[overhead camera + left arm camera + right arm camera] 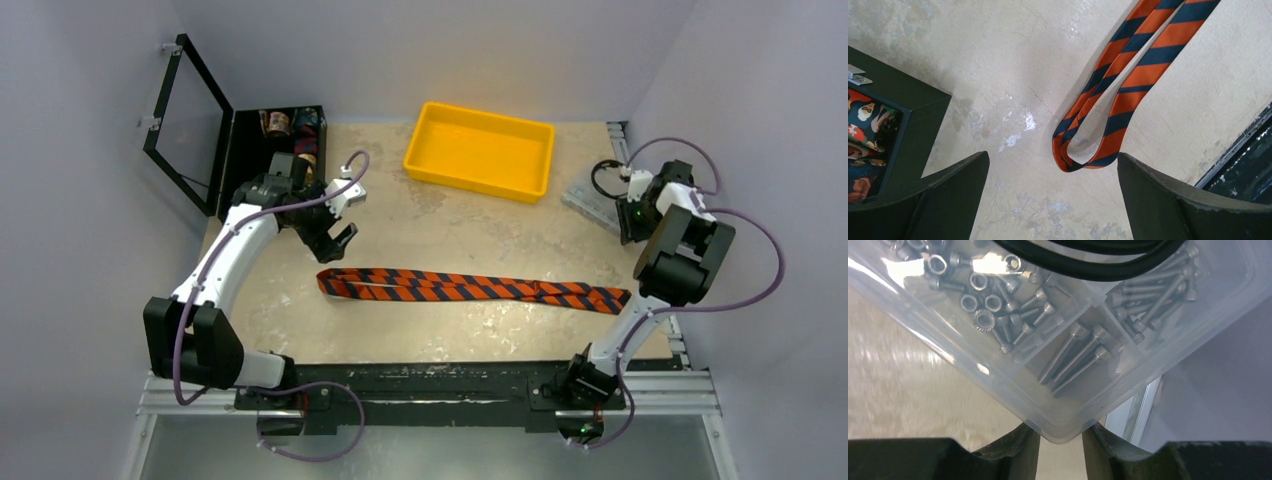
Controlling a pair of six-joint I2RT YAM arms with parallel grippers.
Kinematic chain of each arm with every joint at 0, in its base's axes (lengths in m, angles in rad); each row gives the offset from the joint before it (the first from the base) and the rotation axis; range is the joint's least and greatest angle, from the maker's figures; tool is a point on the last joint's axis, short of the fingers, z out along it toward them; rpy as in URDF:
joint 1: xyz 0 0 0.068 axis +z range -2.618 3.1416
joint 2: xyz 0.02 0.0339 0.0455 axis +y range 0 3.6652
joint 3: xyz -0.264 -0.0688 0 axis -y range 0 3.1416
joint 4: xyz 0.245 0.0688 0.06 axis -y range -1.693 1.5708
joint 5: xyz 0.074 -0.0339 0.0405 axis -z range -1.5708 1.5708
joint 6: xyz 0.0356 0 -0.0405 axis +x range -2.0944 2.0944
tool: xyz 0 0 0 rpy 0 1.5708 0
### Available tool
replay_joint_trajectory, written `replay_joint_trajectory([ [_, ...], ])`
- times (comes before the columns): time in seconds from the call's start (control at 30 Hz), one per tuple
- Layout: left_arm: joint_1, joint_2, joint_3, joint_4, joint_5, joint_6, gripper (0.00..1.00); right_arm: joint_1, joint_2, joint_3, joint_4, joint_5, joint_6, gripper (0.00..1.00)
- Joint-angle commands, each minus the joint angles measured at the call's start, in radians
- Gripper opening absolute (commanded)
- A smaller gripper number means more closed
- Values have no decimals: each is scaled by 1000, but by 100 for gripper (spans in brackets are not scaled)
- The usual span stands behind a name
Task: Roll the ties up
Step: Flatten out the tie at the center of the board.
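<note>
Striped tie flat on the bench, untouched.
The tie [470, 287] lies doubled across the middle of the bench [450, 225], its folded end toward the left. The left fingers [948, 200] are spread wide above that fold, beside the black case [918, 115]. The right fingers [1013, 455] stand narrow on either side of a corner of the clear box [1063, 430] of screws [1078, 357] at the far right; whether they pinch it I cannot tell.
</note>
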State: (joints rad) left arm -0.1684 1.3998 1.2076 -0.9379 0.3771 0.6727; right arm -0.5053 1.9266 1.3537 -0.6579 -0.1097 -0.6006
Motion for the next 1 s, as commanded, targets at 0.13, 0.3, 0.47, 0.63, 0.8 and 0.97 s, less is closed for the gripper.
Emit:
replay_joint_trajectory([
  [0.13, 23, -60, -5, 124, 81, -118, 100, 136, 160, 362, 13, -240, 92, 48],
  [0.3, 14, 11, 63, -115, 202, 79, 100, 123, -62, 212, -174, -240, -176, 57],
  [0.47, -152, -42, -191, 56, -57, 178, 100, 123, -321, -85, -300, -167, -305, 53],
  [0.63, -311, -91, -353, 270, -187, 260, 100, 131, -475, -323, -306, -118, -311, 47],
  [0.8, -384, -36, -391, 360, -243, 349, 100, 132, -529, -450, -244, -50, -304, 45],
  [0.97, -396, 37, -402, 390, -294, 409, 85, 132, -509, -507, -171, 4, -302, 44],
])
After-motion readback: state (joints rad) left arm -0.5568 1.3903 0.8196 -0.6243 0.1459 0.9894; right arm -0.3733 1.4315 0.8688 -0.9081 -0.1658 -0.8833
